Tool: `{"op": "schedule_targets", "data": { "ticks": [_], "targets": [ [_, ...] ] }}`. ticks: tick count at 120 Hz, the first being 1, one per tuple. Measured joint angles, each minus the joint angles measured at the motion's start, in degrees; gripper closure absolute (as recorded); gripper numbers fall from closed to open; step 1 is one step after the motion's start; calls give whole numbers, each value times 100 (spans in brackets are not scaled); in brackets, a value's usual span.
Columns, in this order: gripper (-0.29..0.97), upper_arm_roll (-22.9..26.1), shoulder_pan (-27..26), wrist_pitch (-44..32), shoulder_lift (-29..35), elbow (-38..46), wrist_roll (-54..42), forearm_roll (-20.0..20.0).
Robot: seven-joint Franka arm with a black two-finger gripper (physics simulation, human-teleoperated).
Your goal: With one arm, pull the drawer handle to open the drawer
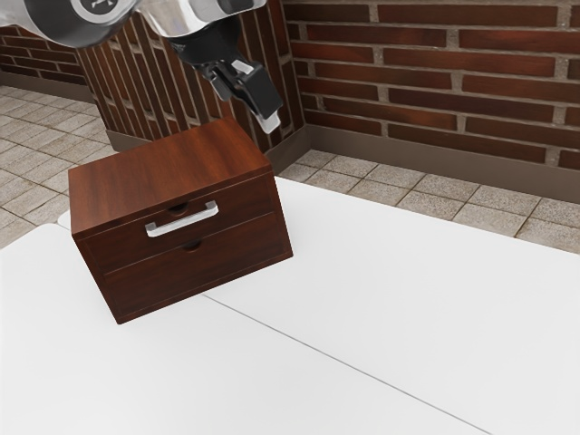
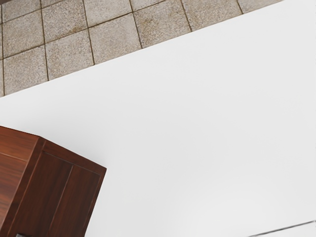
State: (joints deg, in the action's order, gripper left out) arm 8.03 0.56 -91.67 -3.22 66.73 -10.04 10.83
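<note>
Exterior view: the wooden cabinet (image 1: pixel 154 168) sits on the white counter (image 1: pixel 408 299). Its silver handle (image 1: pixel 181 220) is on the shut upper drawer (image 1: pixel 231 210). The pincer (image 1: pixel 267 120) hovers at the cabinet's 1 o'clock and grips nothing; I cannot tell its opening.

Wrist view: the cabinet's corner (image 2: pixel 49 192) rests on the counter, with tiled floor (image 2: pixel 98 29) beyond it.

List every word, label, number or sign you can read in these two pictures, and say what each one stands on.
None can be read: no text stands on the wooden drawer cabinet, its silver handle, the white table or the brick wall.
A small pale mark on the arm is cut off at the exterior view's upper edge: unreadable.
</note>
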Motion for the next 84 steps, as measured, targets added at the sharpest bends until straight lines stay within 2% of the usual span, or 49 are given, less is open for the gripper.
{"op": "schedule_targets", "data": {
  "ticks": [16, 25, 50, 60, 66, 77, 84],
  "targets": [
    [0, -10, 13, 0, 1, 1, 18, -44],
    [0, -181, -74, 28, 83, 22, 17, -114],
    [0, 216, 538, 678, 323, 85, -1116, -221],
    [0, 245, 686, 870, 733, 761, -1649, -235],
    [0, 246, 588, 874, 1089, 1377, -1932, -240],
    [0, 186, 432, 592, 1668, 2501, -2395, -242],
    [0, -22, 419, 299, 1898, 3066, -2656, -239]
  ]
}}
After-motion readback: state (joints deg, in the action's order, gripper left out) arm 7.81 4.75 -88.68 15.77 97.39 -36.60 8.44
